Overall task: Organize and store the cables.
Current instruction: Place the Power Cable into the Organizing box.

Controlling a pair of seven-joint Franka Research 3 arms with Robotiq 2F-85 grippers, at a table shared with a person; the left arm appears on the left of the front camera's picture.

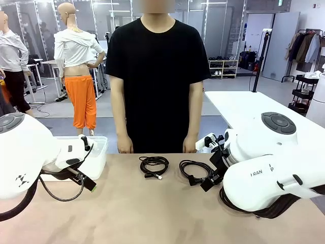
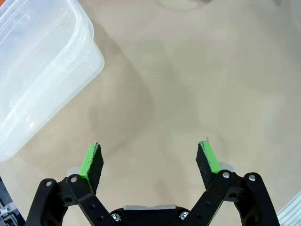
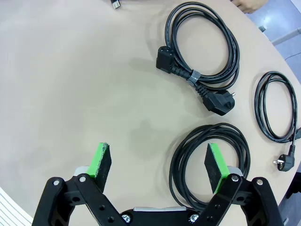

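Observation:
Two of the cables lie coiled on the tan table before the person, one (image 1: 154, 158) at the middle and one (image 1: 191, 162) to its right. The right wrist view shows three black coils: a thick one with plugs (image 3: 170, 61) farther off, a thin one (image 3: 258, 106) at the right, and a near one (image 3: 186, 140) whose loop runs under one green pad. My right gripper (image 3: 157, 165) is open well above the table. My left gripper (image 2: 150, 160) is open over bare table with nothing between its fingers.
A clear plastic container (image 2: 42, 70) stands on the table just left of my left gripper, also seen at the table's far left (image 1: 99, 147). The person stands at the far edge with both hands (image 1: 124, 147) hanging at the table edge. The curved table edge (image 3: 14, 207) runs near my right gripper.

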